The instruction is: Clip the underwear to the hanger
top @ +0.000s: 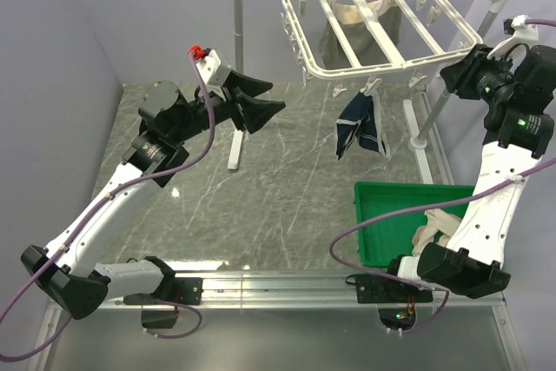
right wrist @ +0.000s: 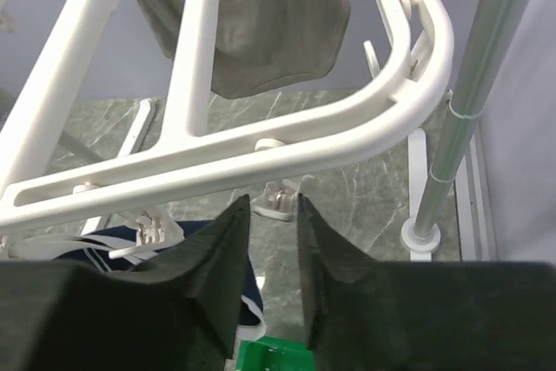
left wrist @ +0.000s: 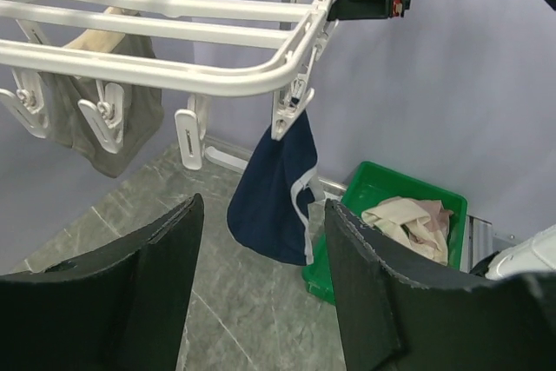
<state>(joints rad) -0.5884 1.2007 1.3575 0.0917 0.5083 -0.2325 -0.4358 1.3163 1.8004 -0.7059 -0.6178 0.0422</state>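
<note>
The underwear hangs below the hanger's near edge, at about 1 o'clock over the table, bunched into a narrow drape. We see only one clip on it.

Going down in size: the pole stand carries the hanger, which holds an olive-grey garment at its far side. A green bin with beige cloth sits at 4 o'clock. The left hand waits at 11 o'clock, spread wide and empty, facing the underwear from well apart. The right hand is at the frame's 3 o'clock corner, just under the rail, fingers narrowed to a slim gap with nothing seen between them. The clip is the smallest piece, and everything depends on it.

We judge the risk to be that single bite. If it holds only a fold of cloth, a brush from the left hand could drag the underwear free. The right hand is close enough to the rail to knock it, and the frame could then swing and shake the clip's hold.

How much cloth the clip holds we cannot make out. The emblem is hidden in the folds, and the hook is hard to pick out. In the right wrist view a broad patch of navy shows. A spare clip shows beyond the right hand's gap — touching or not, we cannot tell.
</note>
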